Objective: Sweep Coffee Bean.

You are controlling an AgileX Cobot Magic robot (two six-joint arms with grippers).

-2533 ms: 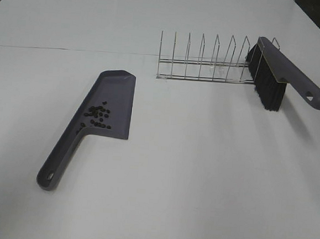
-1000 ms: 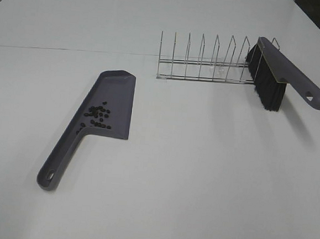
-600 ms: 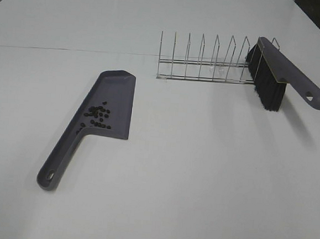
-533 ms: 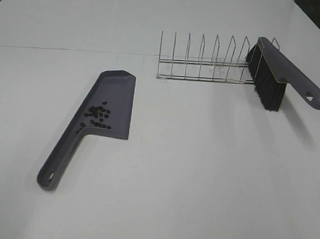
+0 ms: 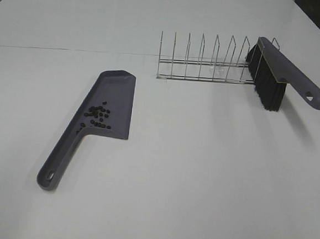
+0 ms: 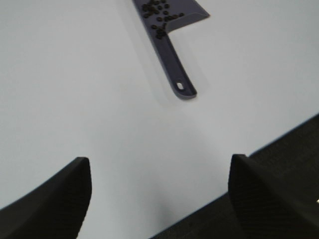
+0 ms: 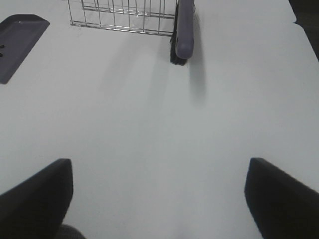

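Note:
A grey-purple dustpan (image 5: 108, 101) lies flat on the white table left of centre, its handle pointing to the front left. The coffee beans (image 5: 96, 115) lie in a loose cluster inside it near the handle; they also show in the left wrist view (image 6: 159, 15). A grey brush (image 5: 277, 70) with black bristles leans at the right end of a wire rack (image 5: 203, 59). My left gripper (image 6: 159, 194) is open and empty, pulled back near the table's front edge. My right gripper (image 7: 159, 194) is open and empty, well short of the brush (image 7: 182, 30). Neither gripper shows in the high view.
The white table (image 5: 200, 172) stretches around the dustpan and rack. The wire rack (image 7: 124, 12) has several upright dividers and stands at the back right. A dark floor edge (image 6: 279, 159) shows past the table's front edge in the left wrist view.
A dark arm part at the right edge of the high view 2.5 s ago has gone out of view. The dustpan, beans, brush and rack have not moved.

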